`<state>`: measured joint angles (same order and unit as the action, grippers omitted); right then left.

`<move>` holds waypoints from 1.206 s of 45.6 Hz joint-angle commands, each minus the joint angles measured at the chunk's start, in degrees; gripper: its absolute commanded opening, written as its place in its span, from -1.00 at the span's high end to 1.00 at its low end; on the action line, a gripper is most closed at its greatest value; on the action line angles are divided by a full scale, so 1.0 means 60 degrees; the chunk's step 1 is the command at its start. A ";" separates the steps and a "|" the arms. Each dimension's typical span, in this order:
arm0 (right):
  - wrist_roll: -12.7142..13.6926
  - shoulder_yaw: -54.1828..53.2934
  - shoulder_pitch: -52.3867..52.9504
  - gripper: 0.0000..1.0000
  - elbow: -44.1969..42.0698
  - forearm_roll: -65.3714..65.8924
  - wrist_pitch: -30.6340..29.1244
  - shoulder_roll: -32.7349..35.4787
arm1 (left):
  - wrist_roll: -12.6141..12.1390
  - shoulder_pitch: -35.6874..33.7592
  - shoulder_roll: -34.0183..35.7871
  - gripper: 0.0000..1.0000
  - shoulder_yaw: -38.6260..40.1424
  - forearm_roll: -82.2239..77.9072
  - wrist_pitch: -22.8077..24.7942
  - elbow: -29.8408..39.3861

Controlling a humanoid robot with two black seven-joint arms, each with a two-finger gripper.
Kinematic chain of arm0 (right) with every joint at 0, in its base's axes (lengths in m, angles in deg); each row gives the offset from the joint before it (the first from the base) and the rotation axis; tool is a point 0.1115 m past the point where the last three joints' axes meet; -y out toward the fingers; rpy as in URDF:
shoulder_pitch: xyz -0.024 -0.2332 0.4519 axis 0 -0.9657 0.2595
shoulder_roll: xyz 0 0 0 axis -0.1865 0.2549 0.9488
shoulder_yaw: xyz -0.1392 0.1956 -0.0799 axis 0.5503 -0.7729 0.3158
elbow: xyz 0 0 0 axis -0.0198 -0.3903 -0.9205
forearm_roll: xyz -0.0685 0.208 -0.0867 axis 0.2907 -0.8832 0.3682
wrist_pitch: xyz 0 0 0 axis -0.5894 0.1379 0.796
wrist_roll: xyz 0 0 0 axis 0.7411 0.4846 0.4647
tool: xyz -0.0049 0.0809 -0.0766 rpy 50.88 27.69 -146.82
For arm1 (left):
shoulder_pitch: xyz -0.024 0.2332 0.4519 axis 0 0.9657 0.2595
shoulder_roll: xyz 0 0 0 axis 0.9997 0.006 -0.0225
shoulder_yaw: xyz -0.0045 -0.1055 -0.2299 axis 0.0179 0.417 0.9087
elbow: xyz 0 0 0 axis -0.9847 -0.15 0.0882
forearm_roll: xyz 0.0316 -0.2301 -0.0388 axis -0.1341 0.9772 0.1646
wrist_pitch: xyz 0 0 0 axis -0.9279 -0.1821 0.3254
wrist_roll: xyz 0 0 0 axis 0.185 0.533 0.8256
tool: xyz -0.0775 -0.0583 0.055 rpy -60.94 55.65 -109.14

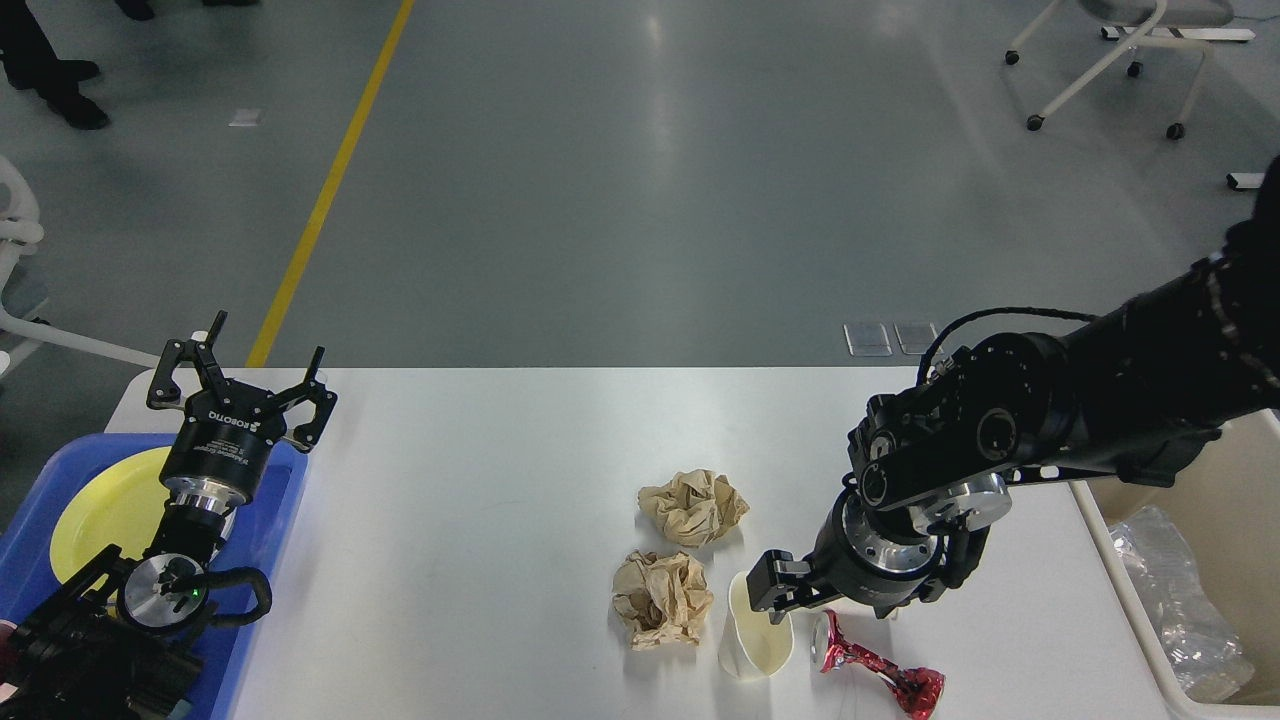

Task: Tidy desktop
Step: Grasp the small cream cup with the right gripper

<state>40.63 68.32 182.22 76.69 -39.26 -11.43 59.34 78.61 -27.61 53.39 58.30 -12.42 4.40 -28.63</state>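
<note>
The white desktop [480,500] holds two crumpled brown paper balls [693,505] [662,598], a squashed cream cup [755,635] and a crushed red can [875,670]. My right gripper [830,605] is low over the cups, open. One of its fingers [775,595] hangs over the cream cup's mouth, while the other is hidden under the wrist. The gripper covers nearly all of the white paper cup [893,612] lying there. My left gripper [255,365] stands open and empty over the table's left far corner.
A blue tray [275,520] with a yellow plate [100,510] sits at the left edge under my left arm. A beige bin [1240,500] holding clear plastic [1170,590] stands off the right edge. A wheeled chair stands on the grey floor beyond.
</note>
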 commanded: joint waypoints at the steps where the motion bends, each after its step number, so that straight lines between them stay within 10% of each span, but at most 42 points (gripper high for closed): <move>1: 0.0001 0.0000 -0.0710 -0.96 -0.0296 0.0228 0.0673 -0.0318 | 0.0000 0.0000 0.0000 -0.93 -0.0001 0.0008 0.0001 0.0000; 19: 0.0001 0.0015 -0.2322 -0.93 -0.1907 0.0257 0.1363 -0.0860 | 0.0000 0.0000 0.0000 -0.93 -0.0001 0.0008 0.0015 0.0000; 38: -0.0028 0.0029 -0.2337 0.97 -0.1878 0.0023 0.1275 -0.0861 | 0.0000 0.0000 0.0000 -0.93 -0.0001 -0.0007 0.0001 0.0000; 55: -0.0043 0.0029 -0.2307 1.00 -0.1863 -0.0739 0.1304 -0.0861 | 0.0000 0.0000 0.0000 -0.93 -0.0001 -0.0007 0.0015 0.0000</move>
<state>40.30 68.55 168.08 65.55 -42.29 -3.60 54.26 78.61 -27.61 53.39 58.31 -12.41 4.47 -28.63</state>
